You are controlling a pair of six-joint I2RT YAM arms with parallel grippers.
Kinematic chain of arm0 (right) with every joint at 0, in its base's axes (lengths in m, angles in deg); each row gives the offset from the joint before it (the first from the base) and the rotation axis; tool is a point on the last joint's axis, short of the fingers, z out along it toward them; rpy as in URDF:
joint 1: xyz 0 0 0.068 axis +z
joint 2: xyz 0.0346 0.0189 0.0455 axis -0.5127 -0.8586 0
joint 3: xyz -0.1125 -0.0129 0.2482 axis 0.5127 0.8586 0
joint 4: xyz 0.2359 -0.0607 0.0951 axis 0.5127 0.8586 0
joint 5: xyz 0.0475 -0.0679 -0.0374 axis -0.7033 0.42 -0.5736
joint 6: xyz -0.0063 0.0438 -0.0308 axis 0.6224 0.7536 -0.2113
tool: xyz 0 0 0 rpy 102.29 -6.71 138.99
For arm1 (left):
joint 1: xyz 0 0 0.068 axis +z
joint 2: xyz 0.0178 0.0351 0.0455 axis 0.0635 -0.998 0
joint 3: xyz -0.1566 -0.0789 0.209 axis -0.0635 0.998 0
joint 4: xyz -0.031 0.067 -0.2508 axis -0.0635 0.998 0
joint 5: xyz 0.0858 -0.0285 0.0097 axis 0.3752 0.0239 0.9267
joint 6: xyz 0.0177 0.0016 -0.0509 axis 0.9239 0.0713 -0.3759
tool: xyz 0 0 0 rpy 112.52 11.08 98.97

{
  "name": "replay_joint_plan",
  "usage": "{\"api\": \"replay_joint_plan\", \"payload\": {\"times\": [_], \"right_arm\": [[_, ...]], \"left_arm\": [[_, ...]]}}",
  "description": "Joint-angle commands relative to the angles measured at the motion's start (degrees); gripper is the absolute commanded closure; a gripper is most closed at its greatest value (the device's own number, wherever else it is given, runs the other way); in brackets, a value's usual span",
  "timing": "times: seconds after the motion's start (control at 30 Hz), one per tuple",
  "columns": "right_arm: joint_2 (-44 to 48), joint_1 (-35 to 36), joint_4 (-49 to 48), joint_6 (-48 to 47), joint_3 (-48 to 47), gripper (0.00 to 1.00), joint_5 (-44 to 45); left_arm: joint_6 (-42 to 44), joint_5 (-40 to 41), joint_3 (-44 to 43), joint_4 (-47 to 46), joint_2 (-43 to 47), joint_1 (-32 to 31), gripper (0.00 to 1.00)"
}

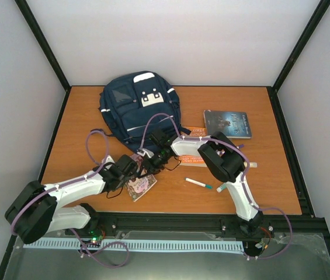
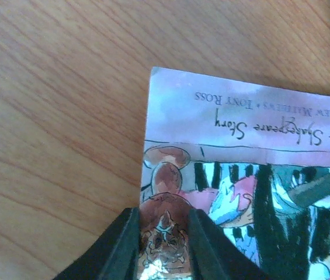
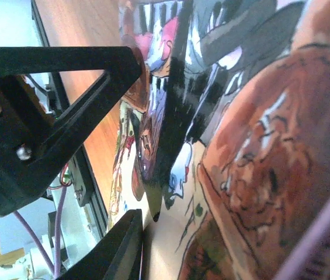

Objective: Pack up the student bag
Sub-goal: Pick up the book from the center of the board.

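Note:
The student bag [image 1: 136,108] is a navy backpack lying flat at the back of the table. In front of it lies a thin picture book [image 1: 142,186] with a colourful drawn cover [image 2: 252,175]. My left gripper [image 1: 133,170] points down at the book's left edge. Its jaws [image 2: 165,236] stand a narrow gap apart, and only the flat cover shows between them. My right gripper [image 1: 151,163] reaches in from the right beside the left one. The book's edge [image 3: 153,198] runs between its fingers [image 3: 135,140], which stand apart; the lower finger [image 3: 121,245] touches that edge.
A dark hardcover book [image 1: 227,123] lies at the back right. An orange book [image 1: 191,146] sits partly under the right arm. A white marker with a teal cap [image 1: 198,183] lies near the front. A black frame rail [image 1: 211,220] runs along the table's near edge.

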Motion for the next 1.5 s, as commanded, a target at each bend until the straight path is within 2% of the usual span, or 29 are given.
{"api": "replay_joint_plan", "payload": {"times": [0.0, 0.1, 0.27, 0.33, 0.5, 0.63, 0.8, 0.9, 1.03, 1.27, 1.47], "right_arm": [[0.8, 0.7, 0.4, -0.6, -0.7, 0.76, 2.2], [4.1, 0.6, 1.5, -2.5, 0.5, 0.82, 4.2], [10.5, 0.5, 3.4, -7.2, 4.2, 0.94, 7.5], [13.2, 0.5, 4.3, -10.0, 5.9, 0.96, 8.5], [18.1, 0.2, 12.9, -24.0, 7.4, 0.97, 11.4], [22.0, -0.8, 16.8, -32.1, 10.4, 0.97, 10.8], [30.1, -2.0, 22.5, -45.8, 14.0, 0.97, 11.2], [35.0, -4.2, 30.3, -58.7, 12.9, 0.97, 9.6], [40.2, -5.0, 36.3, -68.0, 10.8, 0.97, 15.0], [41.6, -5.0, 41.7, -70.6, 8.4, 0.97, 17.1], [40.4, -5.1, 43.7, -70.7, 8.2, 0.97, 17.4]], "left_arm": [[-2.0, -12.8, 3.3, 0.4, -2.8, -1.5, 0.67], [-1.4, -11.9, 3.0, 4.2, -1.0, -1.5, 0.55], [0.6, -10.7, 1.7, 9.2, 4.9, -1.5, 0.49], [3.3, -10.5, 0.1, 11.2, 7.5, -1.5, 0.38], [18.7, -11.3, -7.2, 14.5, 12.2, -1.5, 0.18], [31.1, -16.5, -12.2, 14.1, 16.2, -1.5, 0.13], [42.8, -26.7, -13.8, 7.0, 22.3, -1.5, 0.15], [47.6, -34.2, -14.0, 2.8, 24.3, -1.5, 0.16], [53.8, -46.9, -15.5, -2.2, 23.5, -1.5, 0.16], [61.5, -55.6, -22.0, 0.4, 17.3, -1.5, 0.18], [64.8, -60.5, -24.2, 3.9, 15.9, -1.5, 0.33]]}}
